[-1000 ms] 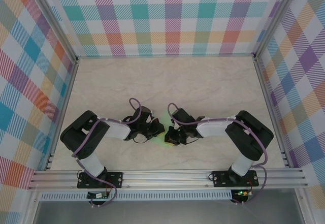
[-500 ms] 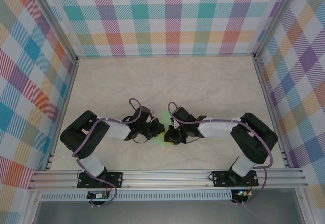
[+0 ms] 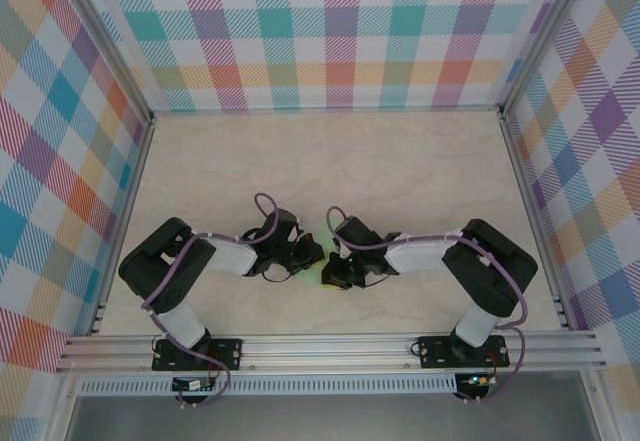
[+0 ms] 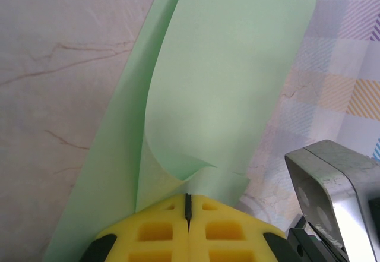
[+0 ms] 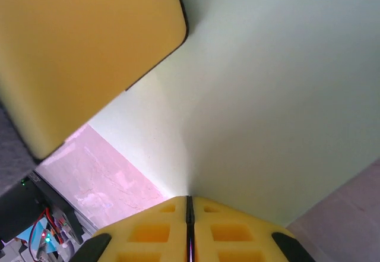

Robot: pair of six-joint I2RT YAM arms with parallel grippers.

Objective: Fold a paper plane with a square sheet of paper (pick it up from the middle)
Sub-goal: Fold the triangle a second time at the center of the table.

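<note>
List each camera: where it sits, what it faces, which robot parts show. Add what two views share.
Top external: above and behind the bases, looking down on the table; left arm and right arm show, wrists meeting.
Left wrist: on that wrist, looking along the left jaws, shut on the square sheet of paper.
Right wrist: on that wrist, looking along the right jaws, slightly open on the same sheet.
Shared: both wrist views show the green sheet.

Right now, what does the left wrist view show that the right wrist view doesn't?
Left wrist view: the thin pale mint-green paper sheet curling into layers, a checked wall, a grey metal block. Right wrist view: a large blurred yellow pad upper left, red wiring lower left. Both: marbled tabletop, and the sheet pinched in the shut left hand and under the right hand's fingertips.
</note>
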